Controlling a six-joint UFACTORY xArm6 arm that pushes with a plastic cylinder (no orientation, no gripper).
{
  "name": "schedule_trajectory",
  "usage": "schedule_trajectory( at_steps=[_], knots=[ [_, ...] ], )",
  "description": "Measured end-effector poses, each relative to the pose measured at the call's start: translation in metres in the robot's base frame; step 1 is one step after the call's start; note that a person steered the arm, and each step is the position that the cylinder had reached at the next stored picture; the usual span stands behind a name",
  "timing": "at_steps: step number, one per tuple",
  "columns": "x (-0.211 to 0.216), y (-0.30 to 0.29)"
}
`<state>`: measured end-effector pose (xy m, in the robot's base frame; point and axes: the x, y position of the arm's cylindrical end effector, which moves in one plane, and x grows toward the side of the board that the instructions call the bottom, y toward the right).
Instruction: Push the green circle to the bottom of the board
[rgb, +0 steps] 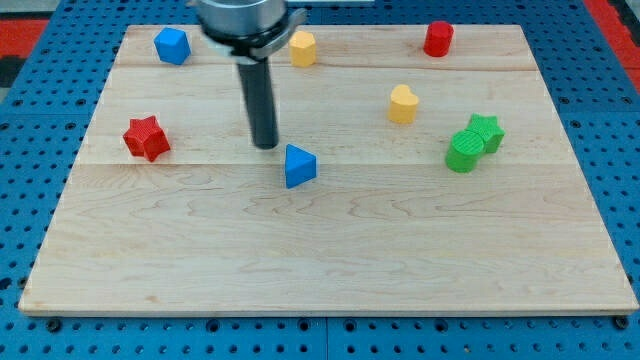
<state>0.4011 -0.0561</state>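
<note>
The green circle (463, 152) lies at the view's right, mid-height on the wooden board (320, 250). It touches a green star (486, 132) just up and to its right. My tip (265, 145) stands left of the board's middle, far to the left of the green circle. It is just up and left of a blue triangle (299, 166), with a small gap between them.
A red star (146, 138) lies at the left. A blue block (172, 46), a yellow block (303, 48) and a red block (438, 39) sit along the top. A yellow heart (402, 104) lies up and left of the green blocks.
</note>
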Motion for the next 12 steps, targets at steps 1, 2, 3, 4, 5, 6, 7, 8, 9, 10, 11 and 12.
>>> schedule_trajectory(
  at_steps=[1, 2, 3, 4, 5, 6, 7, 8, 9, 10, 11, 12],
  knots=[
    [-0.027, 0.015],
    [-0.049, 0.064],
    [-0.045, 0.133],
    [-0.034, 0.187],
    [-0.034, 0.212],
    [-0.027, 0.216],
    [0.031, 0.224],
    [0.077, 0.223],
    [0.087, 0.223],
    [0.094, 0.223],
    [0.100, 0.223],
    [0.105, 0.223]
  ],
)
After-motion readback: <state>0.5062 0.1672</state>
